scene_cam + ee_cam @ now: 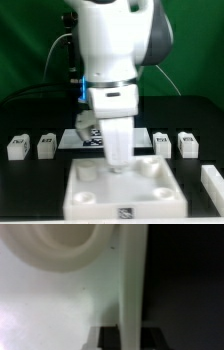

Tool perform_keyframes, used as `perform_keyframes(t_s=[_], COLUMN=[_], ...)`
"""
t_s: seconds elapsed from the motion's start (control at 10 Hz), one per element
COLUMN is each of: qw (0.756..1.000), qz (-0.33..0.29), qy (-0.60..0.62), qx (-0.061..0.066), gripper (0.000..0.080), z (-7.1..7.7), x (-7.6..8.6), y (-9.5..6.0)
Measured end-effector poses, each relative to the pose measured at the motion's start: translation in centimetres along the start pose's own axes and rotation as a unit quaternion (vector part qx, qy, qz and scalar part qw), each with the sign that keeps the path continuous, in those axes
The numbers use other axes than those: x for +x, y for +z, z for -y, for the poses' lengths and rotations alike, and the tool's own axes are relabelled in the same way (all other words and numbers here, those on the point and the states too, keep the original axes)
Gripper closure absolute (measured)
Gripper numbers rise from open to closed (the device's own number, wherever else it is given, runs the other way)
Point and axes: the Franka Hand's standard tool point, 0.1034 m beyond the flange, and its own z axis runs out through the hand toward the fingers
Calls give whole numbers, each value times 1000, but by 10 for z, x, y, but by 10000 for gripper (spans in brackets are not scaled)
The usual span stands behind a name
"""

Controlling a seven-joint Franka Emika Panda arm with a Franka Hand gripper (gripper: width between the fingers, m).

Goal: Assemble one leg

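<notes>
My gripper (118, 128) is shut on the far rim of the wide white square piece. My fingertips are down at the far part of the wide white square piece (120, 188), between that piece's two far round sockets. In the wrist view the white piece's rim runs as a pale vertical strip between my dark fingers (108, 338). One round socket (60, 246) shows beside it on the white piece (50, 303).
Two spare legs (17, 146) (46, 146) lie on the black table at the exterior view's left, two more (160, 143) (187, 143) at its right, and a long white bar by the right edge. The marker board (80, 138) lies behind the arm.
</notes>
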Motion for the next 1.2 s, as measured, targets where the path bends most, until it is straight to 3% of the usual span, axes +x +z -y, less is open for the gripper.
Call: perform_keyframes(t_s=[0.2, 0.4, 0.6, 0.9, 1.0, 1.1, 1.2], qw=[1000, 1000, 1000, 1000, 1000, 1000, 1000], qz=[-6, -4, -2, -4, -4, -4, -4], qy=[23, 20, 15, 17, 17, 18, 18], qx=[-4, 12, 18, 9, 9, 10, 10], gripper=[748, 748, 748, 748, 672, 672, 538], z=[-17, -18, -18, -18, -18, -17, -17], x=[29, 44, 51, 50, 50, 50, 50], y=[4, 6, 6, 6, 7, 7, 7])
